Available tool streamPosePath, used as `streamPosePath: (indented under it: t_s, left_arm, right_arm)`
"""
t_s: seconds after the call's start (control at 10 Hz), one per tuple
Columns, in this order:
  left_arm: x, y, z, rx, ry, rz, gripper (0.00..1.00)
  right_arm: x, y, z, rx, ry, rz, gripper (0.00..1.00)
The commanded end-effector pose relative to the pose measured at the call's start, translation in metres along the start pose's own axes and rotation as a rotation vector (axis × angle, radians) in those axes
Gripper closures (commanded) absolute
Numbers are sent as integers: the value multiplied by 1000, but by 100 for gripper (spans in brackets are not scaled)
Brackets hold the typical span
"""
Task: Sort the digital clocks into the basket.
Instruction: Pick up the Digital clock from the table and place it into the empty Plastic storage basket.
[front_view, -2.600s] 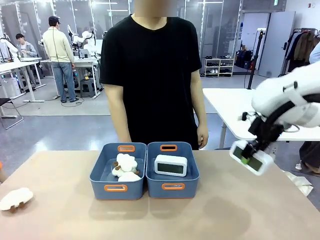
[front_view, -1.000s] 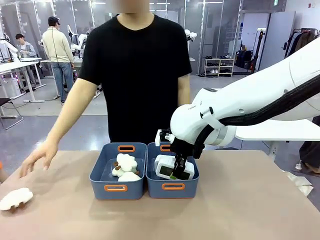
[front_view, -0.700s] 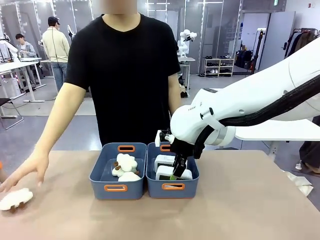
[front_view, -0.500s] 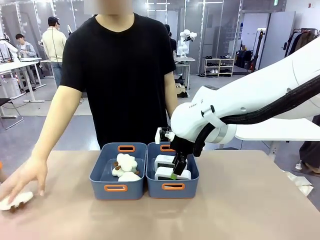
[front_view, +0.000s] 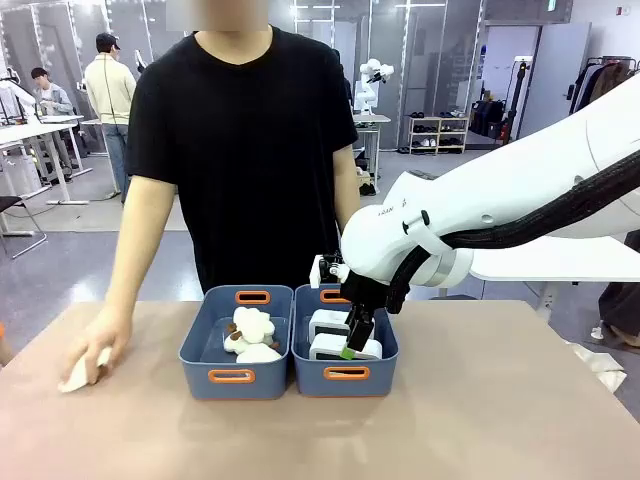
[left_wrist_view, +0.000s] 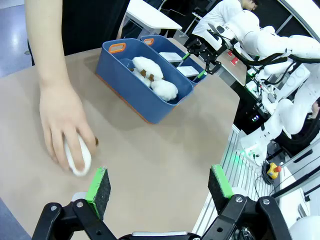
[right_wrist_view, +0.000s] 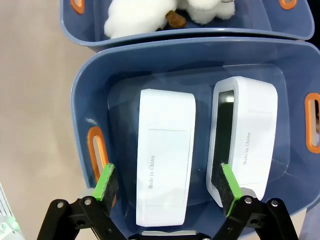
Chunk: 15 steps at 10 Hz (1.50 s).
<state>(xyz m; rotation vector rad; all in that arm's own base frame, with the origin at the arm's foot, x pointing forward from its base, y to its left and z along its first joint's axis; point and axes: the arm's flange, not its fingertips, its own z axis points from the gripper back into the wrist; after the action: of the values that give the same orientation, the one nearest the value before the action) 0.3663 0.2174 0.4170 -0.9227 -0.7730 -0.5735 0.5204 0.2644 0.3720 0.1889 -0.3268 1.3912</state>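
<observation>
1. Digital clocks (right_wrist_view: 165, 155) (right_wrist_view: 247, 142): both lie side by side inside the basket (right_wrist_view: 95, 85), centre of the right wrist view; in the front view they sit in the right-hand bin of the pair, centre frame.
2. Right gripper (right_wrist_view: 167, 187): jaws apart, straddling the nearer clock from above, holding nothing; green pads clear of its sides.
3. Left gripper (left_wrist_view: 160, 187): jaws apart, empty, above the bare tabletop (left_wrist_view: 165, 145).
4. Second bin (front_view: 236, 345), left of the basket and touching it, holds white-and-brown soft objects (front_view: 250, 335).
5. Person's hand (front_view: 98, 345), lower left of the front view, covers another soft object (left_wrist_view: 77, 155) on the tabletop.
</observation>
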Motion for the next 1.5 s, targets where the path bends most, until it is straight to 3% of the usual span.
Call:
streamPosePath:
  t_s: [0.0, 0.7, 1.0, 1.4]
  left_arm:
    - [2, -3, 0, 1, -2, 0, 0]
    - [2, -3, 0, 1, -2, 0, 0]
    - [2, -3, 0, 1, -2, 0, 0]
    - [2, -3, 0, 1, -2, 0, 0]
  right_arm:
    - [0, -1, 0, 0, 0, -1, 0]
    - [0, 0, 0, 0, 0, 0, 0]
    - [-86, 6, 91, 114, -301, -138, 0]
    - [-215, 9, 132, 308, -633, -447, 0]
